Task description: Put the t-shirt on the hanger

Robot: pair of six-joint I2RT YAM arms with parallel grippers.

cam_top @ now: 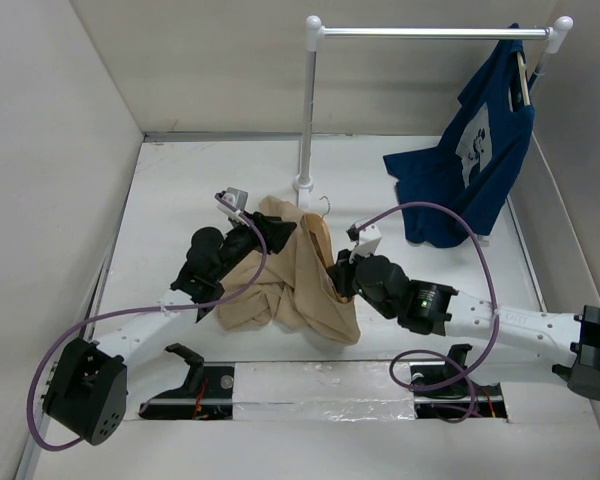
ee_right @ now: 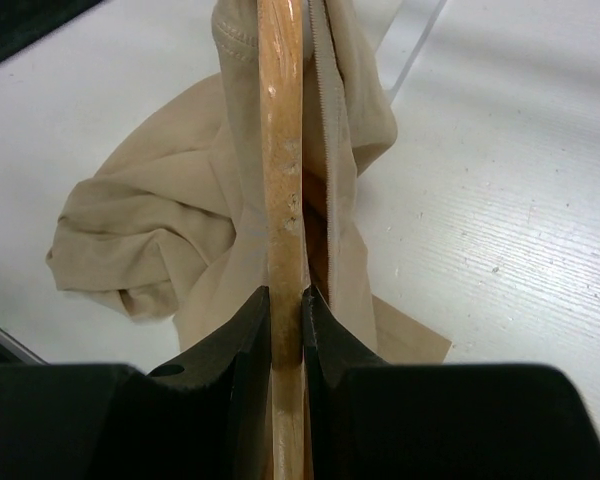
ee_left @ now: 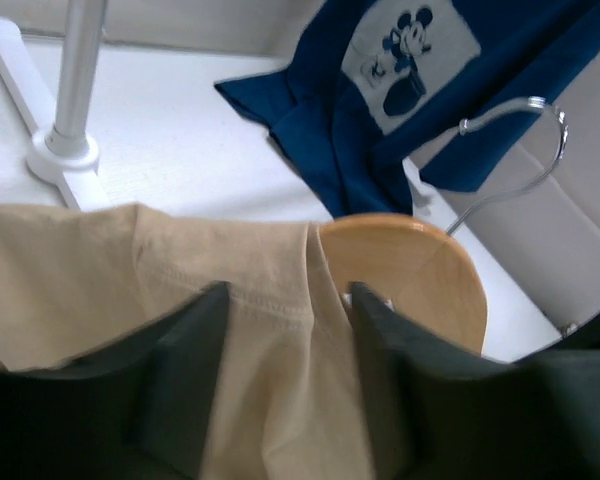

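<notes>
Tan t-shirt (cam_top: 300,290) within left end effector (ee_left: 287,292) — grip unclear — right end effector (ee_right: 286,292) tight on hanger (ee_right: 282,150)

Between the black left fingers (ee_left: 195,370) the t-shirt (ee_left: 100,270) is plain tan. Just right of them the hanger (ee_left: 420,270) is pale honey wood. Beyond the fingers a second shirt (ee_left: 325,110) is dark blue with a white panel printed in blue; the table (ee_left: 180,150) is white.

No readable words, numbers or brands anywhere. Only a wordless white print (ee_left: 410,58) of a cartoon mouse on the blue shirt (ee_left: 325,130), beyond the left gripper (ee_left: 287,292), rightward.
</notes>
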